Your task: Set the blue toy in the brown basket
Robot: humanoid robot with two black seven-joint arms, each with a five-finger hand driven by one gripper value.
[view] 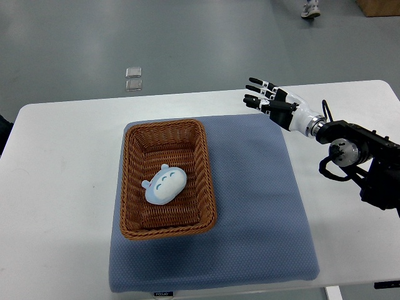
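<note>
A pale blue plush toy (165, 185) lies inside the brown wicker basket (130, 187), near its middle, resting on the woven floor. The basket stands on the left half of a blue mat (262, 206). My right hand (264, 97) hovers over the far right corner of the mat, well apart from the basket, with its fingers spread and nothing in them. Its arm comes in from the right edge. The left arm does not show.
The mat lies on a white table (56, 187). Two small clear objects (134, 79) lie on the grey floor beyond the table's far edge. A person's shoe (310, 9) shows at the top of the picture.
</note>
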